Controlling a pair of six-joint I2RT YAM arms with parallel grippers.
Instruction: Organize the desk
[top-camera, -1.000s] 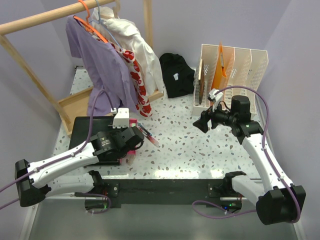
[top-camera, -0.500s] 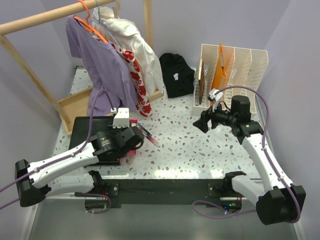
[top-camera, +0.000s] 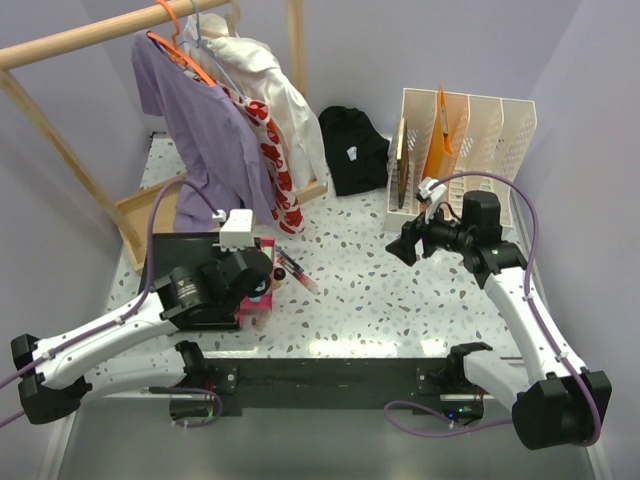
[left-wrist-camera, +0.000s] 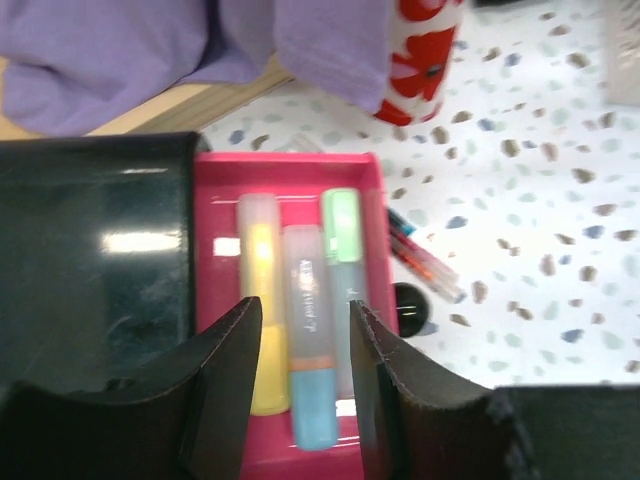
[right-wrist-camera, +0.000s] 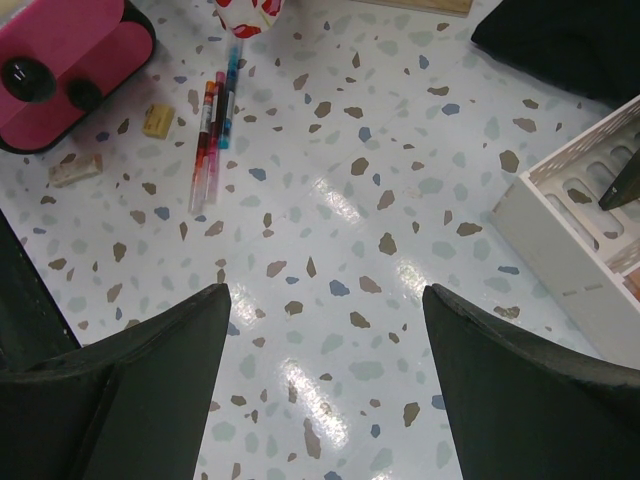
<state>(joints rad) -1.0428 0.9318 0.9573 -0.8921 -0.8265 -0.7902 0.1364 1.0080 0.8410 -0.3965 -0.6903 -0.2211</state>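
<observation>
The desk (top-camera: 360, 290) is white terrazzo. A pink tray (left-wrist-camera: 290, 165) on its left side holds three highlighters side by side: a yellow one (left-wrist-camera: 262, 260), a blue-ended one (left-wrist-camera: 305, 290) and a green one (left-wrist-camera: 342, 230). My left gripper (left-wrist-camera: 303, 305) hovers over the tray, open, its jaws either side of the blue-ended highlighter without touching it. From above, the left gripper (top-camera: 258, 290) covers most of the tray. My right gripper (right-wrist-camera: 327, 295) hangs open over bare desk (right-wrist-camera: 330, 200), holding nothing, near the file rack (top-camera: 470, 130).
Loose pens (top-camera: 293, 270) lie right of the tray, by its black knob, with small erasers (right-wrist-camera: 157, 120) nearby. A black box (top-camera: 175, 255) sits left of the tray. A clothes rack with a purple shirt (top-camera: 205, 120), a wooden tray (top-camera: 150, 210) and black cloth (top-camera: 355, 145) stand behind.
My left gripper's jaws have widened over the pink tray and the left arm has risen a little. The right arm has not moved.
</observation>
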